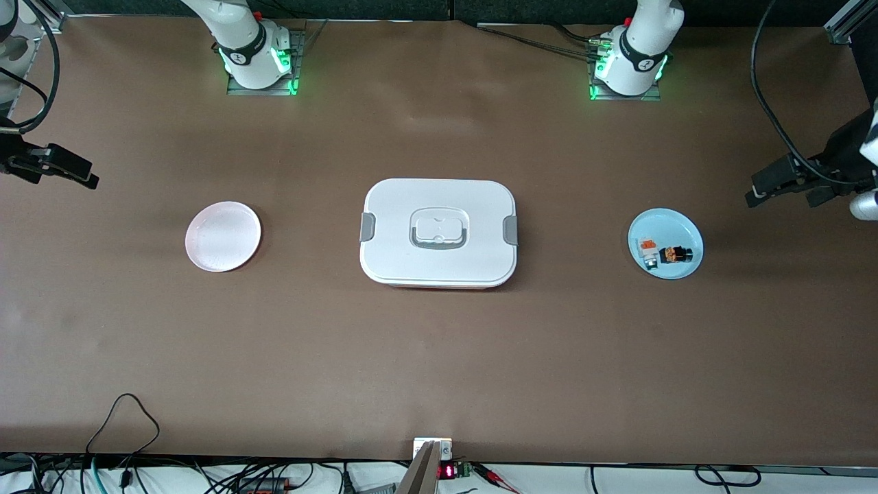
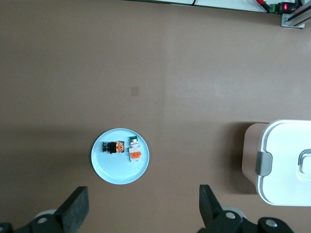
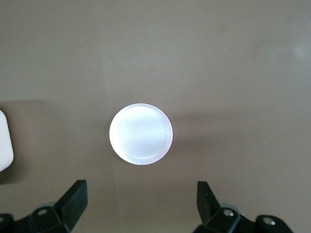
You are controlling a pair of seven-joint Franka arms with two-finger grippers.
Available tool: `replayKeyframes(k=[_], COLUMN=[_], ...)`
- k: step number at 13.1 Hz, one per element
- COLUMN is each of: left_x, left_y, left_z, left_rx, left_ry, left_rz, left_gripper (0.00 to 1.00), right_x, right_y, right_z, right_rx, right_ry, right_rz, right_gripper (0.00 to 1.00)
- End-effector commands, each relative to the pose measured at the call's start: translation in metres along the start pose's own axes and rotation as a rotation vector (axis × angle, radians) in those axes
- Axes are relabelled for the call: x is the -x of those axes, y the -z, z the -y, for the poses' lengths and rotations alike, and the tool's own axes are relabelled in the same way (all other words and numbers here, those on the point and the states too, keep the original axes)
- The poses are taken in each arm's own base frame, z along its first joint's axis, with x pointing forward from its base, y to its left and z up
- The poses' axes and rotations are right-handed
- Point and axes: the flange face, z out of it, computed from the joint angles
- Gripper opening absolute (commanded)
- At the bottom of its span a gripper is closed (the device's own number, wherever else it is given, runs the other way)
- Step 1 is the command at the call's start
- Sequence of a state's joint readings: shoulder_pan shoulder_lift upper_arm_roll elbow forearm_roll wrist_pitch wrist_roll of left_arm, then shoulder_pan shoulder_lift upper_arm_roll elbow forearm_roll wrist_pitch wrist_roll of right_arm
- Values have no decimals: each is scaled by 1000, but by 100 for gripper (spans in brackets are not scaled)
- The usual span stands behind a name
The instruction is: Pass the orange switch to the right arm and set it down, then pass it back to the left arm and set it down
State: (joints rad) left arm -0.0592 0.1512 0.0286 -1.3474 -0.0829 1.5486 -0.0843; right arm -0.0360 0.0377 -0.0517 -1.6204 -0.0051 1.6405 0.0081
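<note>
The orange switch (image 1: 675,254), a small black cylinder with orange on it, lies on a light blue plate (image 1: 675,230) toward the left arm's end of the table. The left wrist view looks down on the switch (image 2: 112,147) and the plate (image 2: 116,171). My left gripper (image 1: 778,184) hangs open and empty in the air beside that plate; its wrist view shows the gripper (image 2: 143,204) with the jaws spread wide. The white box (image 1: 439,206) stands shut mid-table. My right gripper (image 1: 65,168) hangs open and empty at the right arm's end, seen wide apart in its own view (image 3: 141,199).
A small white block with an orange patch (image 1: 645,248) lies beside the switch on the blue plate. A pale pink plate (image 1: 223,236) sits toward the right arm's end, also in the right wrist view (image 3: 141,134). Cables lie along the table edge nearest the front camera.
</note>
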Motion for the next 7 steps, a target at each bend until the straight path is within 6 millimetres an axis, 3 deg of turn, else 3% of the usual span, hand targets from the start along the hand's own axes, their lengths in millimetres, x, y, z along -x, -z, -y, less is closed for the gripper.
replayKeyframes(k=[1,2,4,7], left_x=[3,8,15,21], left_y=[5,9,11,-8], left_z=[-1,-7,2,3], left_rx=[-20,-19,-26,-33], left_ry=[-24,-34,-20,-23], left_rz=[1,-3,5,93], left_gripper=[100,100,100,100], right_x=[7,7,7,7], right_y=[6,5,5,5], right_z=[1,1,0,-1], right_rx=[1,3,1,1], right_ry=[10,10,11,13], right_rz=[-2,-2,-1,-2], right_gripper=[100,100,100,100])
